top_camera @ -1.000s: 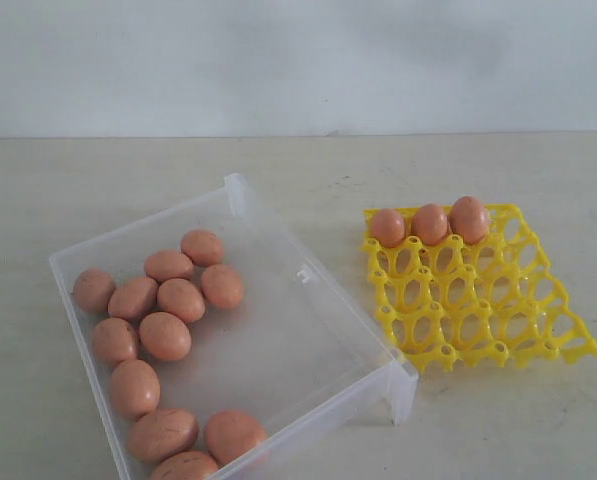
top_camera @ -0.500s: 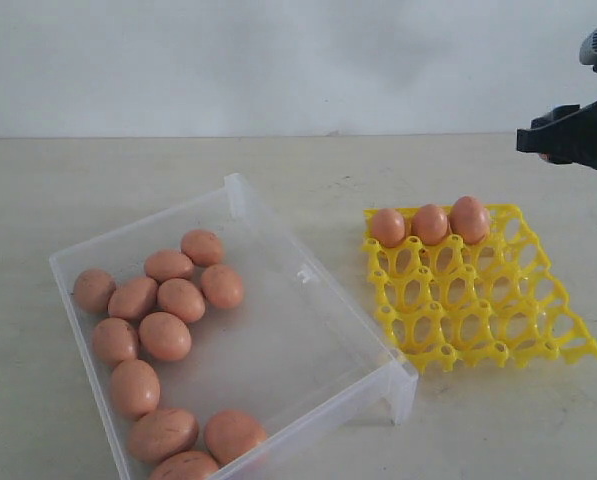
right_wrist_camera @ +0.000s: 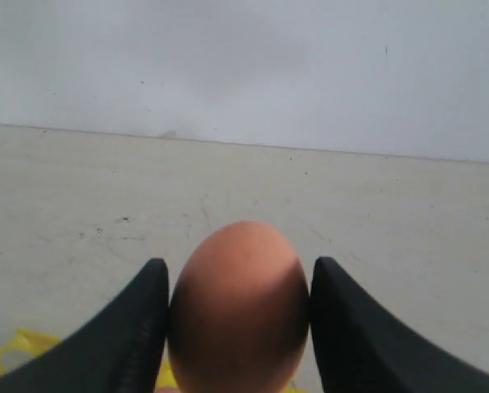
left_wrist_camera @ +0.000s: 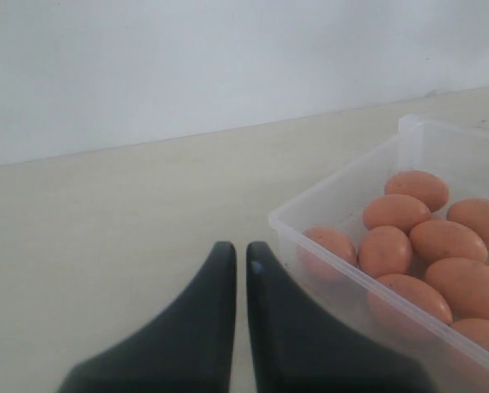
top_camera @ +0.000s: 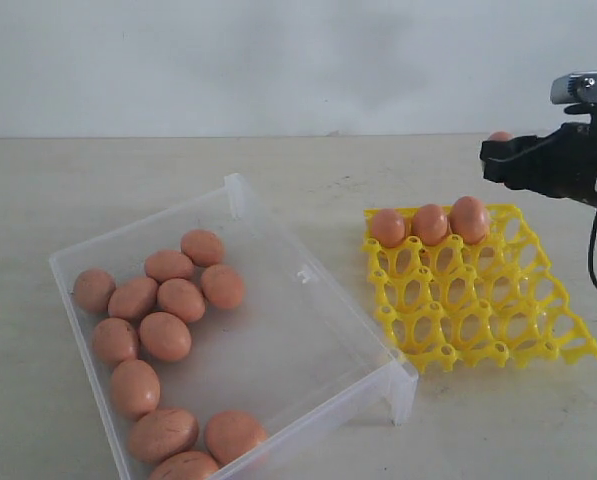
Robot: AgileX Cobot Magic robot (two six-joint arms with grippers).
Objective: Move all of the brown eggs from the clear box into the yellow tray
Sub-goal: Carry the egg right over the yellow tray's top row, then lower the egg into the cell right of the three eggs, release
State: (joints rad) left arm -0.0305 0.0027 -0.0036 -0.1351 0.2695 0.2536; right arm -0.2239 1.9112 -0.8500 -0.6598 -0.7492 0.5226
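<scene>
Several brown eggs (top_camera: pixel 181 299) lie in the left half of the clear box (top_camera: pixel 308 330), which stands tilted on the table. Three brown eggs (top_camera: pixel 430 223) fill cups along the far row of the yellow tray (top_camera: pixel 478 300). My right gripper (top_camera: pixel 498 158) hangs above the tray's far right corner, shut on a brown egg (right_wrist_camera: pixel 238 307) whose top just shows (top_camera: pixel 499 136) between the black fingers. The left gripper (left_wrist_camera: pixel 237 250) is shut with nothing between its fingers, high over the table beside the clear box's wall (left_wrist_camera: pixel 342 254); it is out of the exterior view.
A pale wall rises behind the table's far edge (top_camera: pixel 278 136). A black cable (top_camera: pixel 593 255) loops down from the right arm at the frame's right edge. Bare table (top_camera: pixel 118 180) lies beyond the box and between box and tray.
The right gripper has come in from the right edge with its egg and moved left, now hanging over the tray's far right corner. Eggs in box and tray have not moved.
</scene>
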